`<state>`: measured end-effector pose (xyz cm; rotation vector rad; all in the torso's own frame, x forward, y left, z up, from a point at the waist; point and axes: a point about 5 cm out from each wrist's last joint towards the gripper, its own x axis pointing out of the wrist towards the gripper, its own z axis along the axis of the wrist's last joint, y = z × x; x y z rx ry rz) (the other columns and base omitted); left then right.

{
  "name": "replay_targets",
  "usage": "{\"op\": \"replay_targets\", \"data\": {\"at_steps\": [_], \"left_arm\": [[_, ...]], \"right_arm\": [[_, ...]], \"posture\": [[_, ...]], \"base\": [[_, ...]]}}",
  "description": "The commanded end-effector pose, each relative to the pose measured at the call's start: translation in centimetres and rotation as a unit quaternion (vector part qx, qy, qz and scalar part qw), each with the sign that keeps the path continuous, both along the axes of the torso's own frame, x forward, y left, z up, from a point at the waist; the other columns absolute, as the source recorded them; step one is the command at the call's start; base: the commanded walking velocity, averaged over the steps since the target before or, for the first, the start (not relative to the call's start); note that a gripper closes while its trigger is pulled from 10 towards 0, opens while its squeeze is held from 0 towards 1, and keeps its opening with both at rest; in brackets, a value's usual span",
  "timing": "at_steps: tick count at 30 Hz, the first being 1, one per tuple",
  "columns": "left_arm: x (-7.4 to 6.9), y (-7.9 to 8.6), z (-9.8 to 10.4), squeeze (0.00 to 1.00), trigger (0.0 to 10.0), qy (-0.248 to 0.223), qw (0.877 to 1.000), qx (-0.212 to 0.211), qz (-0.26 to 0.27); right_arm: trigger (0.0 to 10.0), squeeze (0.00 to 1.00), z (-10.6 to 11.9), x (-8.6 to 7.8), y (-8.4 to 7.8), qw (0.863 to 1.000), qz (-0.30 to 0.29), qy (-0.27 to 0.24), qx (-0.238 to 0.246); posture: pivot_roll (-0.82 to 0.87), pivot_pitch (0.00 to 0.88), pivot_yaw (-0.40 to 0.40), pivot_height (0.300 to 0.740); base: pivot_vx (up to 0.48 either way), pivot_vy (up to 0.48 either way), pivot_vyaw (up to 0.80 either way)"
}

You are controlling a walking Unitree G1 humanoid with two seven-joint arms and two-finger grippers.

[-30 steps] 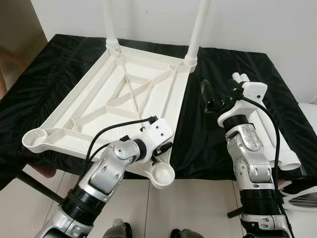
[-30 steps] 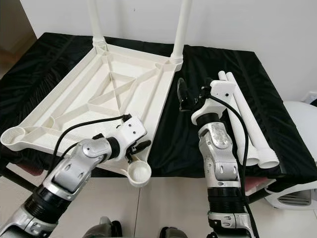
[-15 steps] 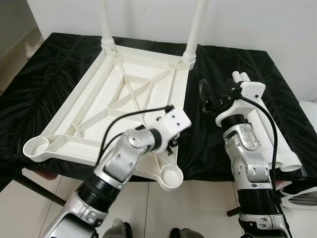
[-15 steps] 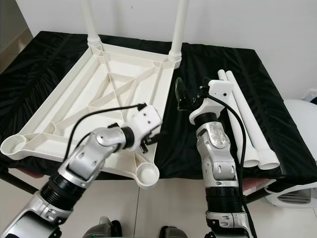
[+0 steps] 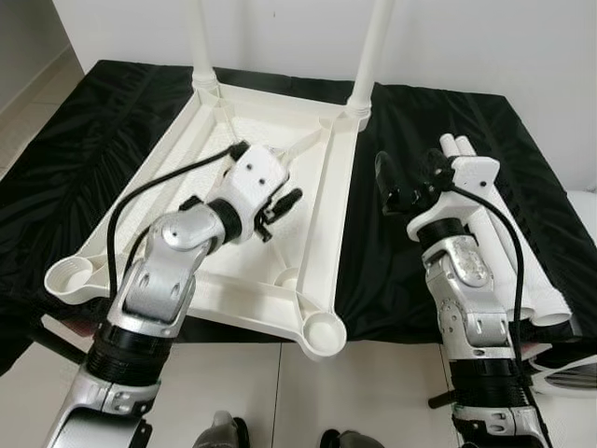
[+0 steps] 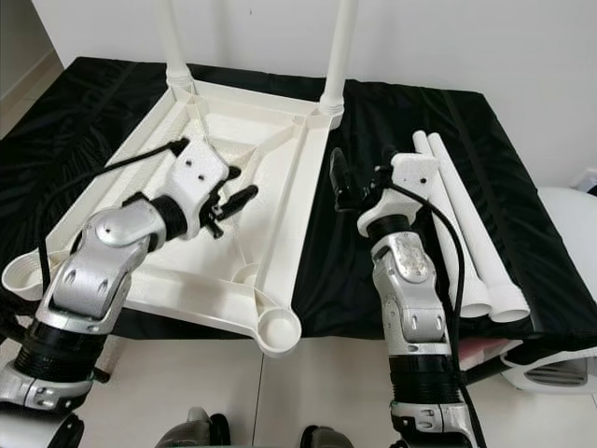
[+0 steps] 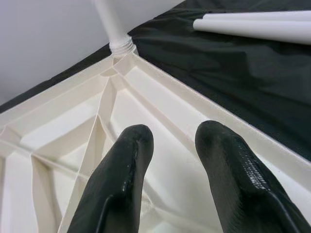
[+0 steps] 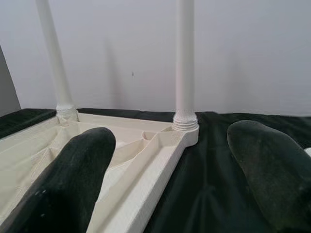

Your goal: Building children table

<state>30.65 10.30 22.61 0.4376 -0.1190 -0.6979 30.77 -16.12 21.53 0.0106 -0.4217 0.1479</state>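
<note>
Currently the tabletop (image 5: 233, 252) lies upside down on the black cloth (image 5: 93, 159), ribbed underside up, presumably so the sockets face me. Two legs (image 5: 371, 51) stand screwed into the far corners; the near corner sockets (image 5: 322, 333) are bare. Two loose legs (image 6: 466, 233) lie on the cloth to my right. My left gripper (image 5: 280, 203) hovers over the ribs, jaws narrowly parted, empty. My right gripper (image 5: 410, 182) is raised between tabletop and loose legs, jaws wide, empty.

The left arm is reaching forward, its left gripper (image 5: 280, 207) hovering with fingers parted. The right gripper (image 5: 410, 179) is hovering, fingers spread wide.
</note>
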Motion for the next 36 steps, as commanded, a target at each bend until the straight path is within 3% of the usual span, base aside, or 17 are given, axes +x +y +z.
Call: {"op": "replay_targets", "data": {"at_steps": [1, 7, 14, 21, 26, 36], "left_arm": [[0.0, 0.8, 0.2, 0.0, 10.0, -0.021, 0.999, -0.011, 0.047], [-0.6, 2.1, -1.4, 0.0, 10.0, -0.004, 0.998, -0.001, 0.062], [-0.8, 2.8, -2.4, 0.0, 10.0, 0.003, 0.994, -0.029, 0.104], [-0.6, 3.2, -2.4, 0.0, 10.0, 0.001, 0.986, -0.079, 0.15], [-0.6, 3.9, -2.8, 0.0, 10.0, 0.001, 0.972, -0.146, 0.183], [-0.8, 4.7, -4.4, 0.0, 10.0, -0.011, 0.961, -0.162, 0.221]], "right_arm": [[10.0, 0.0, -0.4, -0.4, -0.2, 1.0, -0.008, -0.006, -0.007], [10.0, 0.0, -1.6, -1.2, 0.4, 1.0, -0.003, -0.007, -0.01], [10.0, 0.0, -2.3, -1.4, 0.5, 1.0, -0.003, -0.005, -0.01], [10.0, 0.0, -2.4, -1.1, 0.6, 1.0, -0.004, -0.007, -0.01], [10.0, 0.0, -2.3, -0.6, 0.4, 1.0, -0.008, -0.012, -0.008], [10.0, 0.0, -3.3, -0.3, 0.5, 1.0, -0.004, -0.002, -0.018]], "posture": [[-0.01, 0.104, -0.009, 0.74], [-0.01, 0.104, -0.016, 0.74], [-0.01, 0.102, -0.018, 0.74], [0.0, 0.097, -0.021, 0.74], [0.0, 0.091, -0.027, 0.74], [0.01, 0.082, -0.037, 0.74]], "base": [[0.0, 0.0, 0.0], [0.0, 0.0, 0.0], [0.0, 0.0, 0.0], [0.0, 0.0, 0.0], [0.0, 0.0, 0.0], [0.0, 0.0, 0.0]]}}
